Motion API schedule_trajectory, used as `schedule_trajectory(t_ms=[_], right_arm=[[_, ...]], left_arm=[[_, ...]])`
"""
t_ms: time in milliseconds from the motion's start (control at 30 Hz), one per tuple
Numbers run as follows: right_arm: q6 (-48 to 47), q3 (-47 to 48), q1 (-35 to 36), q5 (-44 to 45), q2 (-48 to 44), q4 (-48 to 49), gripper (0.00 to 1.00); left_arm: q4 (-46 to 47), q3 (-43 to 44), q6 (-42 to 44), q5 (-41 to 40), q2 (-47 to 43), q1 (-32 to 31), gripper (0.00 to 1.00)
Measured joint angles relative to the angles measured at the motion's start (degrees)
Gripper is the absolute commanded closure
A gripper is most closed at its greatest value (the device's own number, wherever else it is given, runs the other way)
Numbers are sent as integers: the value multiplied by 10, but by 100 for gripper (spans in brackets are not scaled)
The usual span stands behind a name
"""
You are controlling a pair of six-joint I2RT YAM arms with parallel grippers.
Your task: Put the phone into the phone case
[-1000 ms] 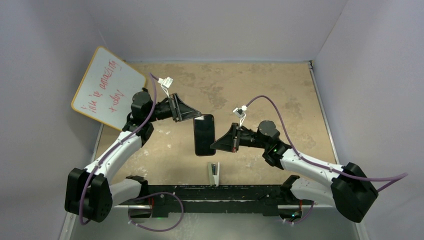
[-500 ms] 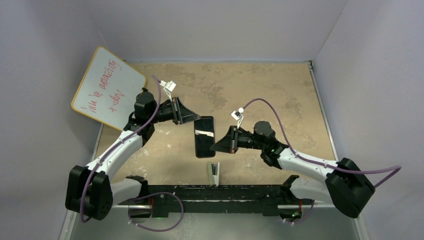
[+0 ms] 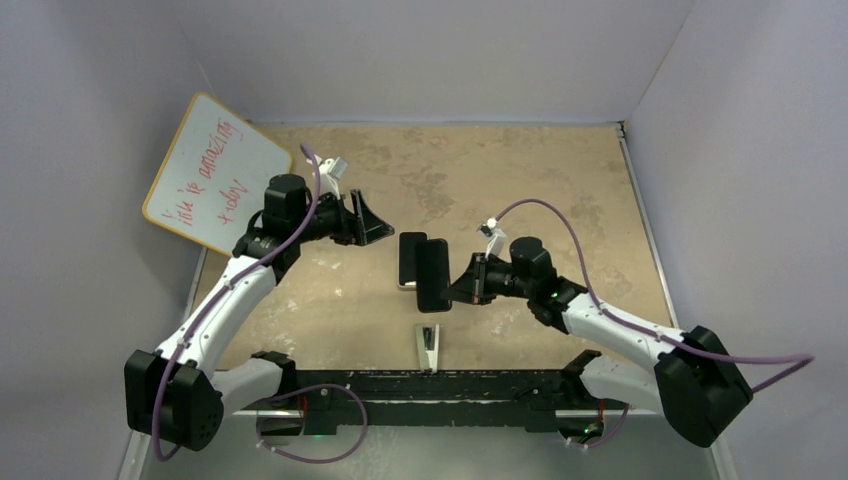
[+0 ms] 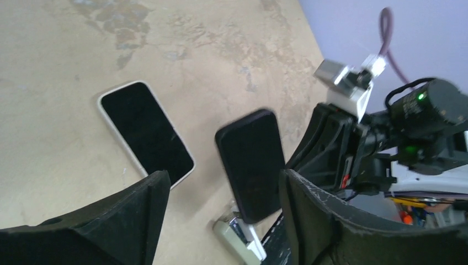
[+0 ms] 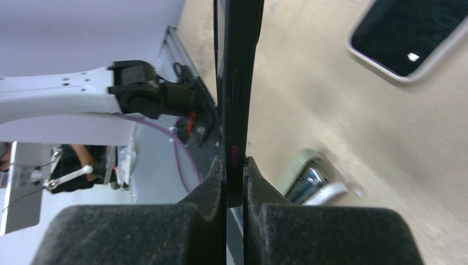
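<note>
The phone (image 3: 408,257) lies flat on the tan table, dark screen up, with a pale rim; it also shows in the left wrist view as the phone (image 4: 146,132) and in the right wrist view as the phone (image 5: 411,36). The black phone case (image 3: 433,276) hangs just right of it, above the table. My right gripper (image 3: 457,289) is shut on its lower end. Seen edge-on, the case (image 5: 238,83) stands upright between the shut right gripper (image 5: 235,165) fingers. My left gripper (image 3: 378,231) is open and empty, left of the phone. Through the left gripper (image 4: 221,187) I see the case (image 4: 251,165).
A whiteboard (image 3: 215,175) with red writing leans against the left wall. A small pale green and white stapler-like object (image 3: 428,346) lies near the front, below the case. The black base rail (image 3: 430,385) runs along the near edge. Walls close in the table on three sides.
My left gripper has opened and drawn back to the left. The phone now lies on the table apart from the case, which stays in the right gripper, slightly to the right.
</note>
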Motion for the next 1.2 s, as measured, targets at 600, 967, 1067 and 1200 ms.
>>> schedule_trajectory(t_ms=[600, 967, 1067, 1200], right_arm=[[-119, 118, -192, -40, 173, -207, 90], [-133, 173, -209, -2, 236, -275, 37], [-135, 185, -209, 23, 227, -304, 23], [-146, 193, -209, 47, 175, -348, 2]], left_arm=[[-148, -8, 128, -143, -61, 0, 21], [-167, -8, 141, -175, -69, 0, 22], [-169, -8, 137, -180, -73, 0, 22], [-192, 0, 136, -193, -80, 0, 20]])
